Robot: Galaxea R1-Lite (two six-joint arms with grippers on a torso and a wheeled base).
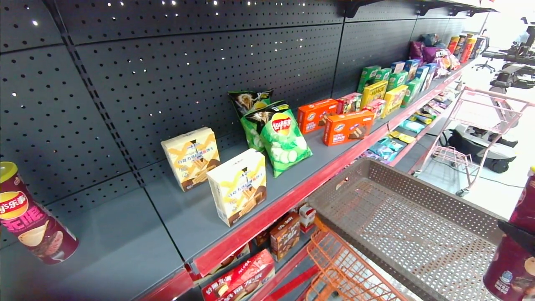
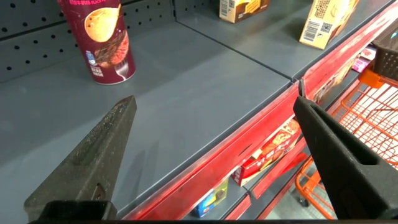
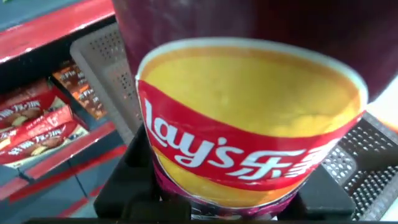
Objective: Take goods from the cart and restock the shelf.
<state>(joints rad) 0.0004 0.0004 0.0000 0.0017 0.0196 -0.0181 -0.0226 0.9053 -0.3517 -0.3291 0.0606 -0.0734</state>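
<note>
- Two chip cans frame the scene: the shelf can [image 1: 29, 217], clipped by the head view's left edge, stands on the shelf [image 1: 125, 242].
- Left end effector [image 2: 214, 109] hangs spread above the shelf's front, near that can but apart from it.
- Grey cart basket [image 1: 334, 196] shows its perforated floor.
- Right end effector [image 1: 520, 238] pinches the held can [image 1: 512, 267], partly cut off at the right edge, by the basket.

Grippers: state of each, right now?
Left gripper: open, empty, above the shelf.
Right gripper: shut on a chip can.
</note>
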